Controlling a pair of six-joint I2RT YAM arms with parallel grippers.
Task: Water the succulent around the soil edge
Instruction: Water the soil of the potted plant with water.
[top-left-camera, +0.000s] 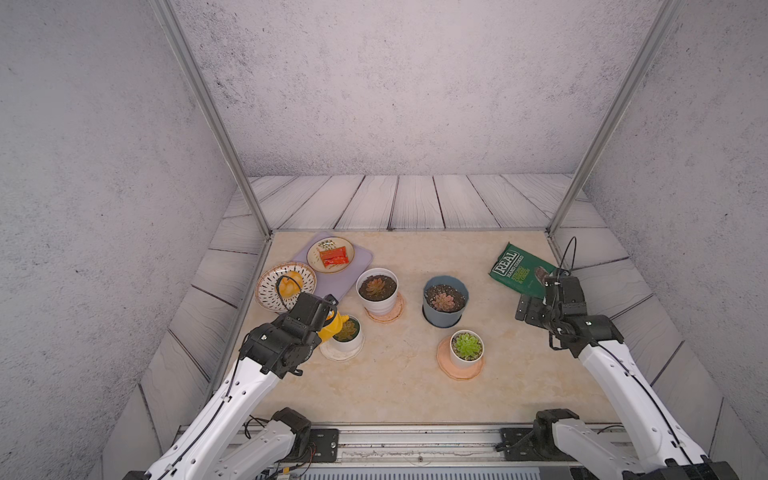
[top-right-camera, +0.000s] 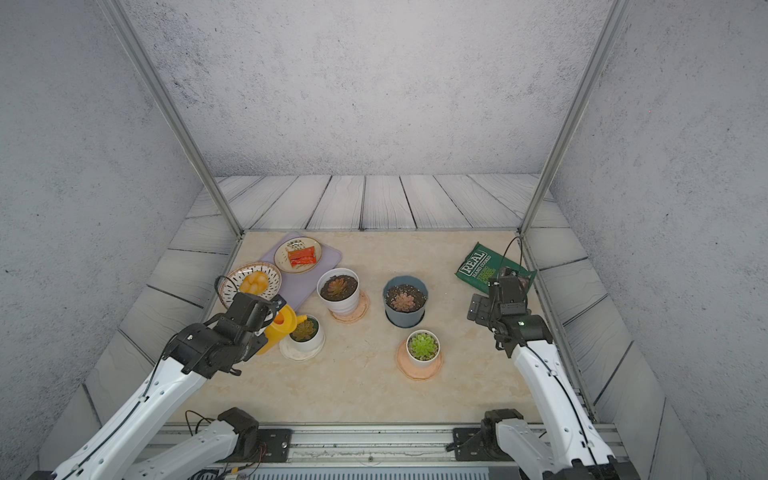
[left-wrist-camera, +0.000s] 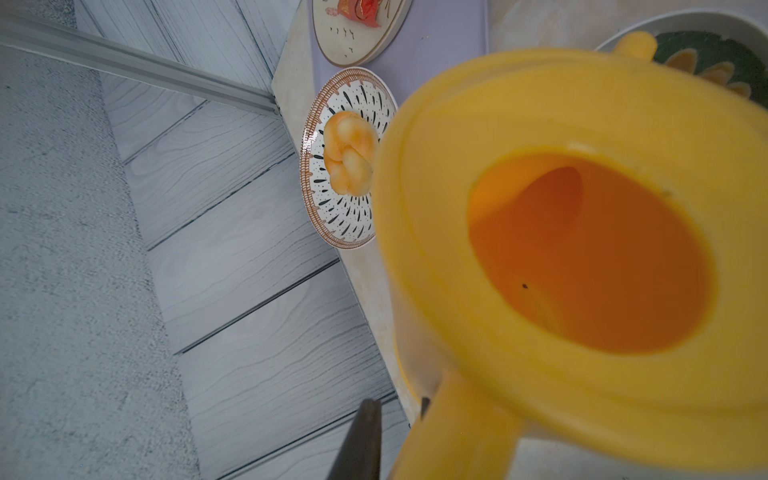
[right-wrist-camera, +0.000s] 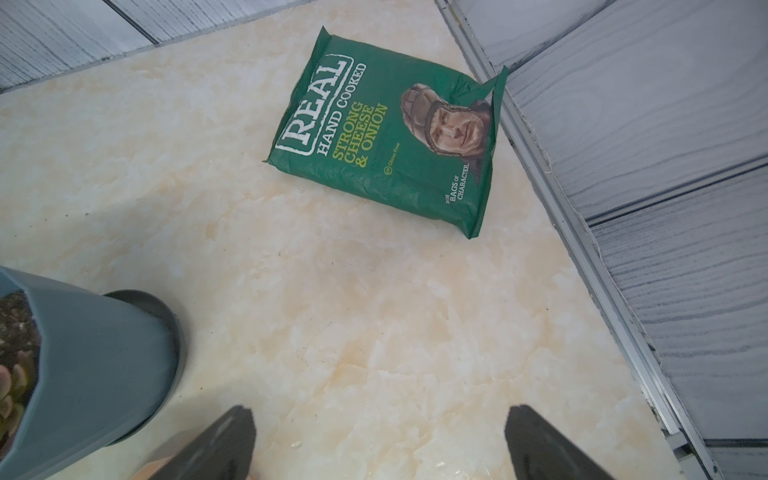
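My left gripper (left-wrist-camera: 397, 408) is shut on the handle of a yellow watering can (top-left-camera: 332, 326) (top-right-camera: 279, 326) (left-wrist-camera: 582, 249). The can is tipped toward a small white pot (top-left-camera: 348, 343) on a white saucer at the front left. In it grows a dark green and brown succulent (top-left-camera: 347, 329) (top-right-camera: 304, 329) (left-wrist-camera: 715, 62). The spout (left-wrist-camera: 633, 43) reaches over the pot's far-left rim, at the soil edge. No water stream can be made out. My right gripper (right-wrist-camera: 380, 419) (top-left-camera: 527, 308) hangs open over bare table at the right, holding nothing.
A white pot (top-left-camera: 377, 291), a blue-grey pot (top-left-camera: 445, 301) and a small pot with a green succulent (top-left-camera: 466, 349) stand mid-table. A bun plate (top-left-camera: 285, 286) and a snack plate (top-left-camera: 330, 254) on a lilac mat sit behind the can. A green crisp bag (top-left-camera: 517, 270) lies far right.
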